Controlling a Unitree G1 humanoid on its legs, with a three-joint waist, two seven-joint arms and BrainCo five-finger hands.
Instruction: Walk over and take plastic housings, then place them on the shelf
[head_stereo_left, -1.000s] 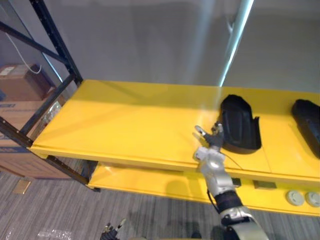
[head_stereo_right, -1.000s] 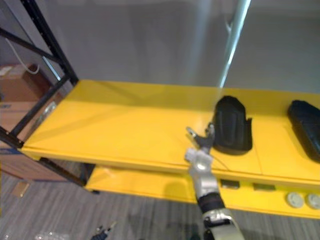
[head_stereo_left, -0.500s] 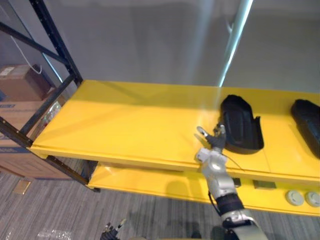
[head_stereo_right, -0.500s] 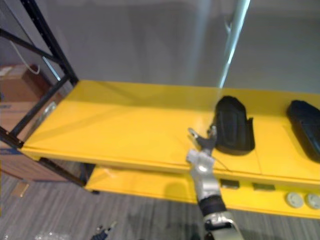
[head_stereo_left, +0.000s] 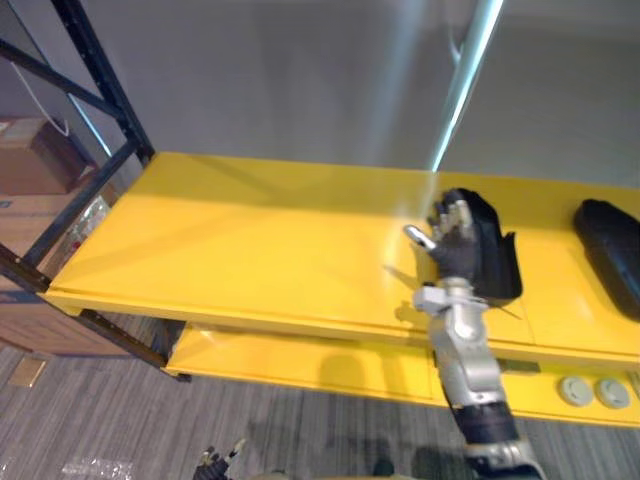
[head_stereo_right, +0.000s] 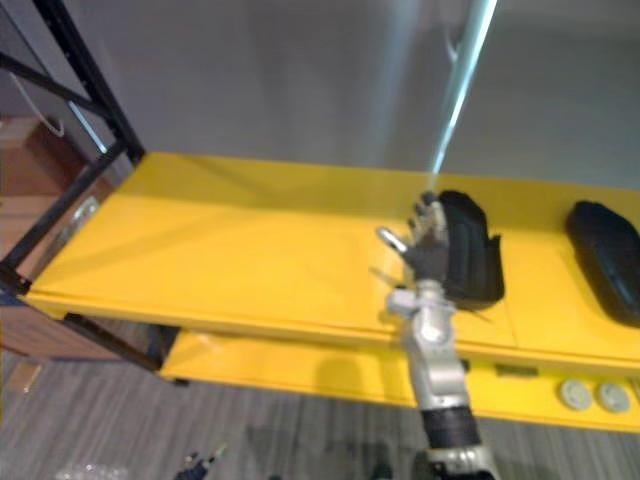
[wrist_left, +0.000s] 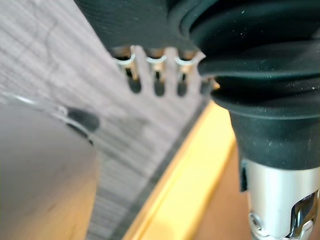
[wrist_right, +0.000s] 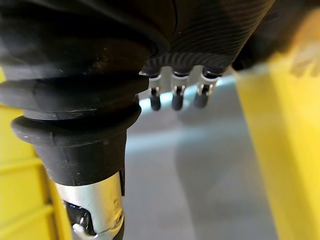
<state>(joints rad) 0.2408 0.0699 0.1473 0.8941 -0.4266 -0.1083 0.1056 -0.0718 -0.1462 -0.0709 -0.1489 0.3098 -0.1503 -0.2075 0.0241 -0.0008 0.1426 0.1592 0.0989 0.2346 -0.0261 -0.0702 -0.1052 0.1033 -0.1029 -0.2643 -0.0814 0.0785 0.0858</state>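
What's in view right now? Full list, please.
plastic housings: 2, black, on the top board; one behind the right hand, the other at the right edge
shelf boards: 2, yellow; top, lower
rack frame: 1, black, at the shelf's left end
round discs: 2, grey, on the lower board, right
cardboard boxes: brown, left of the rack, count unclear
pole: 1, pale blue, behind the shelf
floor: grey carpet
wall: grey, behind the shelf
right hand: open, fingers up, in front of the nearer housing
left hand: open, low over the floor
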